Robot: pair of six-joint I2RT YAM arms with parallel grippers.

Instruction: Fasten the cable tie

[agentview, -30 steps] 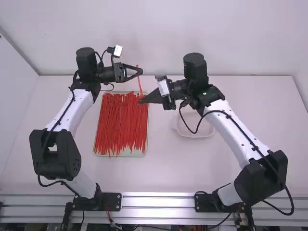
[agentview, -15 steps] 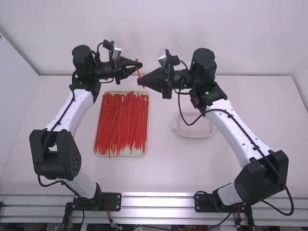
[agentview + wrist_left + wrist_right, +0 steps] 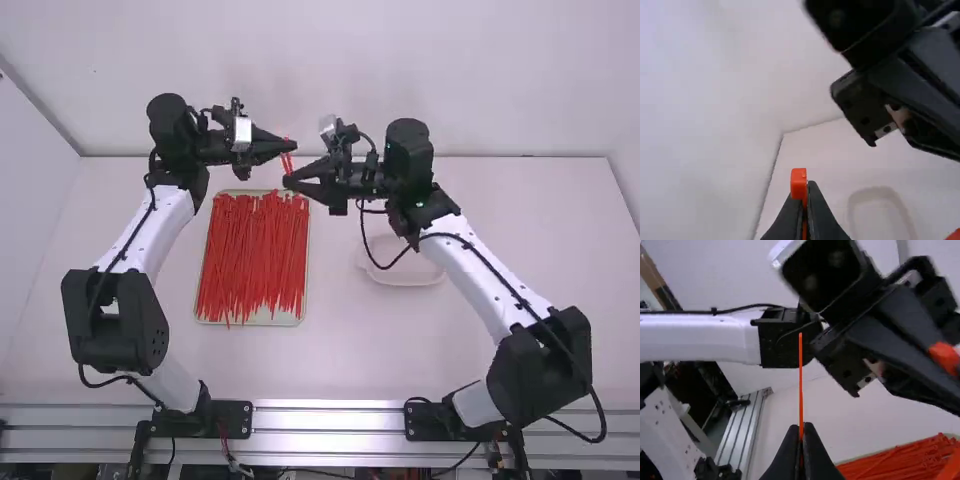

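One red cable tie (image 3: 288, 161) hangs in the air above the far end of the tray, held at both ends. My left gripper (image 3: 284, 150) is shut on its square head (image 3: 798, 181), which sticks out past the fingertips. Just below and right of it, my right gripper (image 3: 290, 181) is shut on the tie's thin tail (image 3: 800, 380), which runs straight up from its fingertips toward the left gripper (image 3: 920, 355). The two grippers point at each other, tips a short way apart. The right gripper's body (image 3: 890, 100) looms close in the left wrist view.
A tray (image 3: 296, 318) with a heap of several red cable ties (image 3: 250, 255) lies on the white table under the grippers. A clear shallow container (image 3: 400, 268) sits to the right of the tray, below the right arm.
The right gripper has moved away from the tray's far edge with the tie's tail. The left gripper has turned, and the tips now nearly meet.
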